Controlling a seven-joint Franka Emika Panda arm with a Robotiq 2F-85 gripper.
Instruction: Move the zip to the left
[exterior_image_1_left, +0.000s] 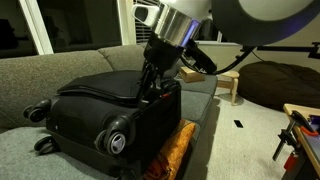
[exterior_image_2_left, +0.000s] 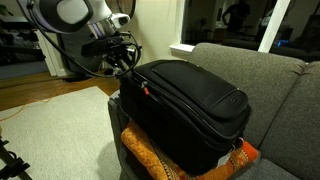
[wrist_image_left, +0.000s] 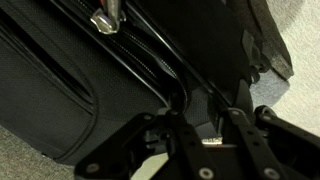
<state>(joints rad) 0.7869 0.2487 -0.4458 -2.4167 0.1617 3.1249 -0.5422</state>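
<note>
A black soft suitcase (exterior_image_1_left: 95, 105) lies on a grey couch and shows in both exterior views (exterior_image_2_left: 195, 100). In the wrist view its zip track runs along the lid (wrist_image_left: 150, 70). My gripper (exterior_image_1_left: 150, 88) is pressed against the suitcase's end, at its upper edge (exterior_image_2_left: 128, 63). In the wrist view the fingers (wrist_image_left: 210, 135) are close together. A silver zip pull (wrist_image_left: 105, 17) sits further along the track, at the top of that view.
The grey couch (exterior_image_2_left: 270, 65) has an orange patterned cloth (exterior_image_1_left: 178, 150) under the suitcase end. The suitcase wheels (exterior_image_1_left: 115, 140) face the camera. A wooden stool (exterior_image_1_left: 232, 85) and a dark beanbag (exterior_image_1_left: 280, 85) stand behind. A pale rug (exterior_image_2_left: 50, 125) covers the floor.
</note>
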